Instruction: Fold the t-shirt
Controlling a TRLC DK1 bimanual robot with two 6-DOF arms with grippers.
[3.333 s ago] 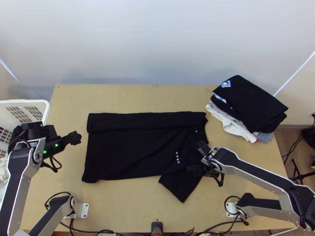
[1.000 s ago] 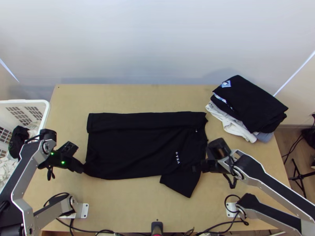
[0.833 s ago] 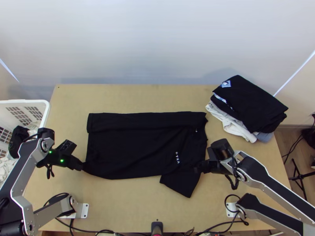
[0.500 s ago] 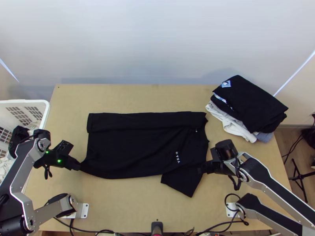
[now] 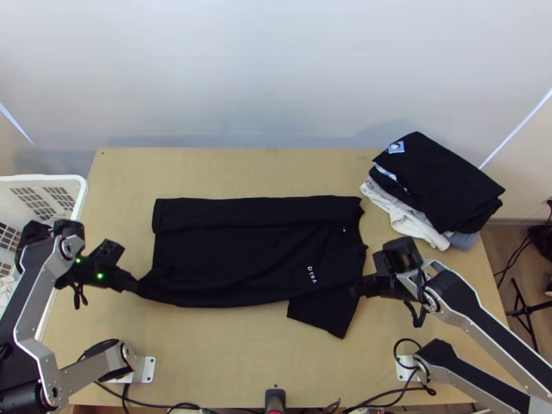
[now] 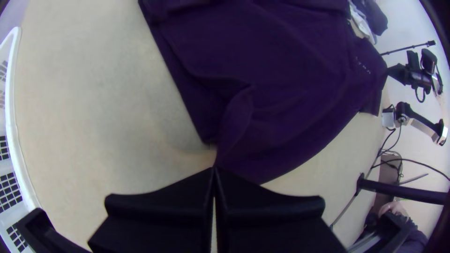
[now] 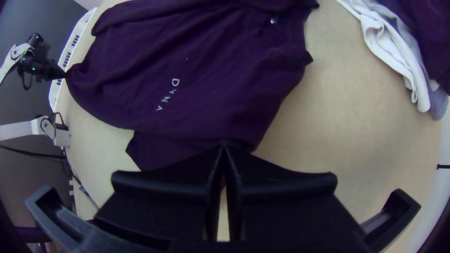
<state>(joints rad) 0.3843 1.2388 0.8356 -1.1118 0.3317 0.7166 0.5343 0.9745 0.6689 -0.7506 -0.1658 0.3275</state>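
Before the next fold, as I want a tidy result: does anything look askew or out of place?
The stack looks uneven: white cloth pokes out from under the black top piece. On the shirt, one sleeve juts out toward the near edge, though that is probably just unfinished folding.

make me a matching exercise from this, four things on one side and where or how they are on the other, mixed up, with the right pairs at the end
Things
1. left gripper
2. clothes stack
3. right gripper
4. basket

Places and states
A. shut on the t-shirt near its short sleeve
B. white, with openwork sides, at the left end of the table
C. shut on a corner of the t-shirt at the end away from the collar
D. black on top, at the table's far right

Right pairs: 1-C, 2-D, 3-A, 4-B
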